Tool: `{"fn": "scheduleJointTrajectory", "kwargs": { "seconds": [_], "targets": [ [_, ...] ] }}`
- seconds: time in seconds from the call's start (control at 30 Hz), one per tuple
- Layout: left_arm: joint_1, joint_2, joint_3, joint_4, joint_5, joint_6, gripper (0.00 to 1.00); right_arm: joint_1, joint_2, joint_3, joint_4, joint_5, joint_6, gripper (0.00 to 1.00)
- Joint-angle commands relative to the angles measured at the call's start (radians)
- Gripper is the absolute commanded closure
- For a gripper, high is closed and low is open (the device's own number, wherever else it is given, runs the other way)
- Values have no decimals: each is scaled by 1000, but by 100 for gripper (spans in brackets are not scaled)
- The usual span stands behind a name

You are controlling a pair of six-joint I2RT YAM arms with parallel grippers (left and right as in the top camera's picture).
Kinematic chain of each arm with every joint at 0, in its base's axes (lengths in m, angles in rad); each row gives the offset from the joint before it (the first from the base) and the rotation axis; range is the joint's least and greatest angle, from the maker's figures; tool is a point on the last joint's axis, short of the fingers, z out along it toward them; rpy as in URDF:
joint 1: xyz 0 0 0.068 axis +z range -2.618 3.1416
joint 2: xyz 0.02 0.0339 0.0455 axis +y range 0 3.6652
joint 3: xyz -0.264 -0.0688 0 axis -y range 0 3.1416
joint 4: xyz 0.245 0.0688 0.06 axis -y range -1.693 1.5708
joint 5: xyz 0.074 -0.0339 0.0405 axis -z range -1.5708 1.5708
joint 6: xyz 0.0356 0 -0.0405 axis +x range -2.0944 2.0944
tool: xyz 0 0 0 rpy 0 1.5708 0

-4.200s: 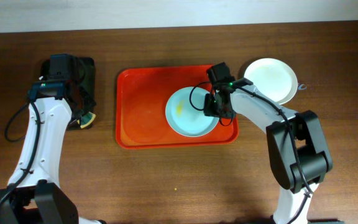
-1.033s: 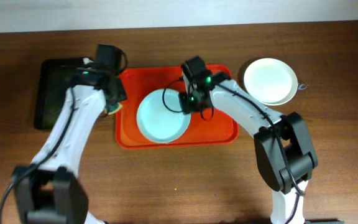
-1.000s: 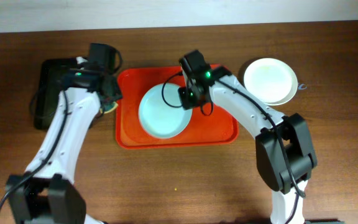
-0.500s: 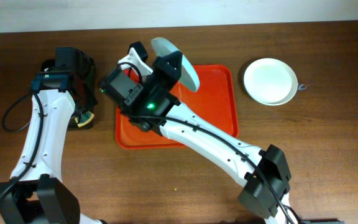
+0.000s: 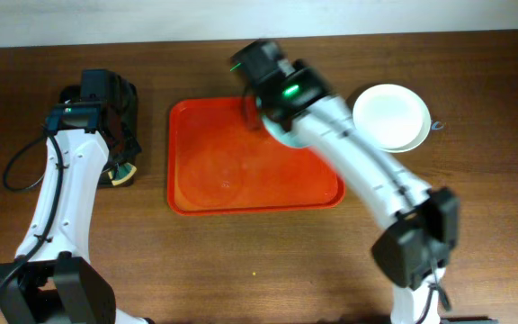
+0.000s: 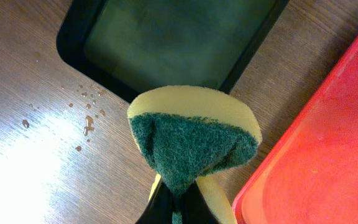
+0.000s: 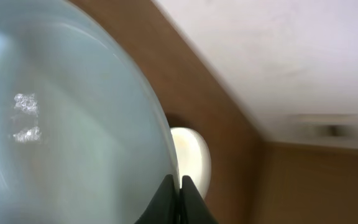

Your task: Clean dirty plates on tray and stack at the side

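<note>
While the right claw is pinched tight on the rim of a pale mint-blue round plate — held up above the far right corner of the red-orange plastic tray — the left claw grips a folded yellow-and-green sponge beside a black rectangular tray. A cream-white plate rests on the wooden surface, right of the red-orange tray.

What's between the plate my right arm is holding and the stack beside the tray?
Nothing visible. The mint plate, clamped in the right gripper, is lifted over the tray's right end. Only a strip of table shows between the tray and the cream plate stack.
</note>
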Motion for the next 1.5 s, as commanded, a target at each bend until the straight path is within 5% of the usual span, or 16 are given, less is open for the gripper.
{"fn": "scheduleJointTrajectory", "kwargs": {
  "seconds": [0.0,0.1,0.2,0.37,0.5,0.63,0.87,0.9,1.33,1.37,1.43,1.47],
  "targets": [
    [4,-4,-8,0,-15,-13,100,-324,-55,1,-38,-710,82,96],
    [4,-4,-18,10,-15,-13,100,-636,18,-11,-74,-1129,85,96],
    [4,-4,-22,13,-15,-13,100,-837,108,-50,-86,-1146,116,96],
    [4,-4,-22,14,-15,-13,100,-958,211,-78,17,-1053,259,96],
    [4,-4,-22,16,-14,-13,100,-953,224,-79,44,-995,301,88],
    [4,-4,-22,20,-14,-13,100,-925,224,-79,23,-996,301,31],
    [4,-2,-22,152,19,-13,100,-800,127,-79,-145,-1019,253,28],
    [5,2,-22,186,19,-12,100,-772,85,-79,-166,-1018,215,1],
    [201,389,-22,670,26,11,100,-556,-206,-79,-466,-1007,45,1],
    [206,408,-22,682,27,11,89,-534,-211,-79,-470,-1007,45,1],
    [207,421,-22,685,27,11,41,-493,-229,-79,-471,-1007,45,1],
    [207,420,-21,685,27,11,28,-470,-247,-79,-469,-1007,45,1]
  ]
}}
